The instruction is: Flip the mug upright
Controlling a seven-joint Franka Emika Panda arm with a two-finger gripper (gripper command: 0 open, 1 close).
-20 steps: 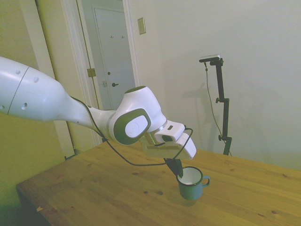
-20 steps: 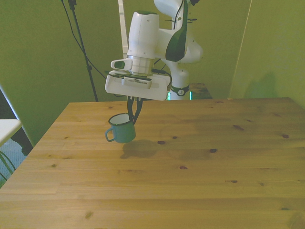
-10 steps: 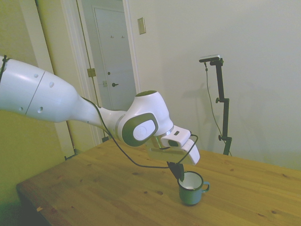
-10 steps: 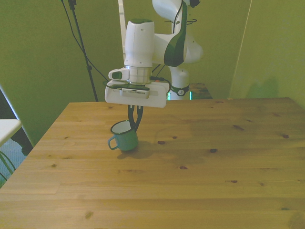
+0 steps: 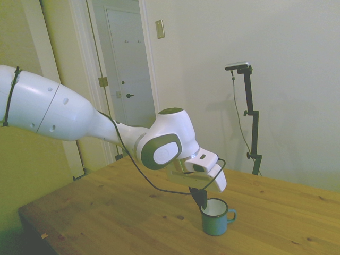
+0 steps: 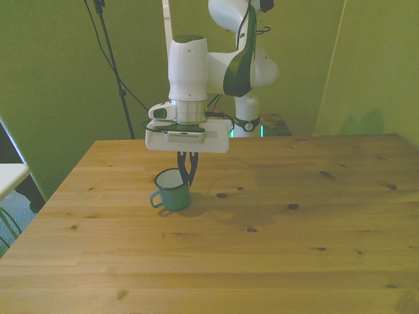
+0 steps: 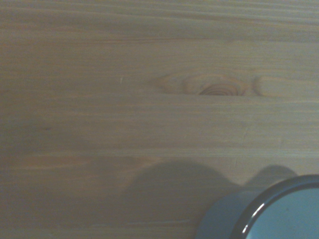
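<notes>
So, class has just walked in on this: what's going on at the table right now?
A white robot arm is handling a small teal mug on the wooden table. The mug stands upright, mouth up, its base on the wood, its handle toward the front view's left. The tool reaches down from above with its fingers shut on the mug's rim, one inside and one outside. So the flip looks done, but the tool has not yet let go.

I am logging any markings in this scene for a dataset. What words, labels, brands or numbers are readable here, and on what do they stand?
None can be read.
Teal-green enamel mug: no print on the side that shows.
White robot arm and its gripper: no legible lettering.
Wooden table: only grain and knots.
</notes>
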